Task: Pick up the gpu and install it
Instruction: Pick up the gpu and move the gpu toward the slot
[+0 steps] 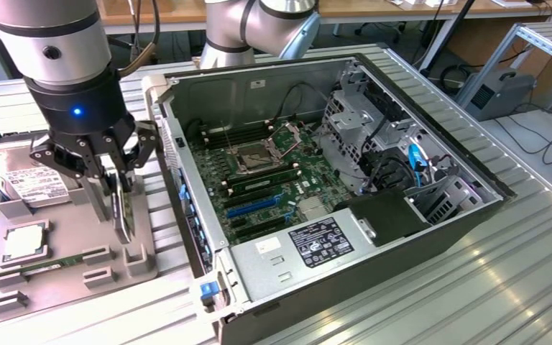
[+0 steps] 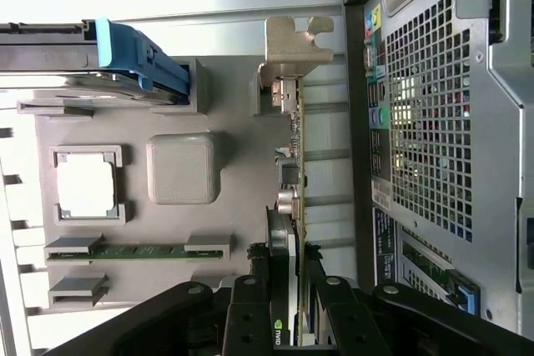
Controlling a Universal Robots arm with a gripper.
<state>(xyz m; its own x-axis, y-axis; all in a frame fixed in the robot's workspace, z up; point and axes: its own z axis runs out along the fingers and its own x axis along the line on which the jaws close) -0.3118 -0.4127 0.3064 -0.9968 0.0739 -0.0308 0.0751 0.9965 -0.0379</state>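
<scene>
1. The slatted metal table (image 1: 506,287) carries everything, and the open computer case (image 1: 256,93) lies on its side in the middle of it, with the green motherboard (image 1: 267,180) facing up.
2. The robot arm (image 1: 60,65) comes straight down on the exterior view's left, beside the case and over the grey parts tray (image 1: 65,244).
3. On that tray the silver hard drive (image 1: 26,183) with its white label stands on edge at the far end.
4. The gpu (image 1: 120,208) stands on edge along the tray side nearest the case, well outside the case itself. From the wrist it appears as a thin card (image 2: 294,181) with its silver bracket (image 2: 296,43) at the far end, next to a tray post.
5. The gripper (image 1: 113,180) sits over the card's top edge with its jaws drawn in narrow, one black finger (image 2: 250,314) against each face, clamping the card. I cannot tell whether the card has left its slots.
6. A square processor (image 1: 24,241) rests in its frame further along the tray.
7. The narrow green memory stick (image 1: 51,264) stands on edge between two holders just beside it.
</scene>
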